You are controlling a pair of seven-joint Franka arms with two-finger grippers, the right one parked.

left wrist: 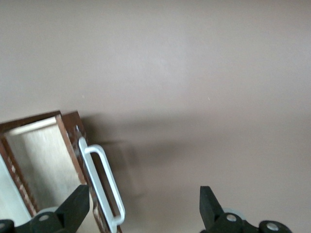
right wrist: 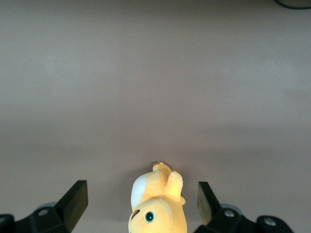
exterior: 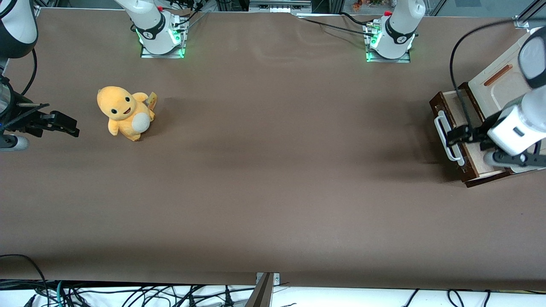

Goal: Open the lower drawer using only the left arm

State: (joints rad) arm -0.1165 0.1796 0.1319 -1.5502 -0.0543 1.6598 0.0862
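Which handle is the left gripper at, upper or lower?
The gripper, open, hangs over the white bar handle of the pulled-out lower drawer, whose pale inside shows.

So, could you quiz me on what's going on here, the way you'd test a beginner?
1. True or false: the lower drawer is fully shut.
2. What lies toward the parked arm's end of the table? A) a yellow plush toy B) a coffee mug C) a stack of books
3. Fill in the gap: the left arm's end effector is at the drawer's white handle with its fingers ___.

Key:
1. False. The drawer is pulled out far enough to show its pale inside.
2. A
3. open
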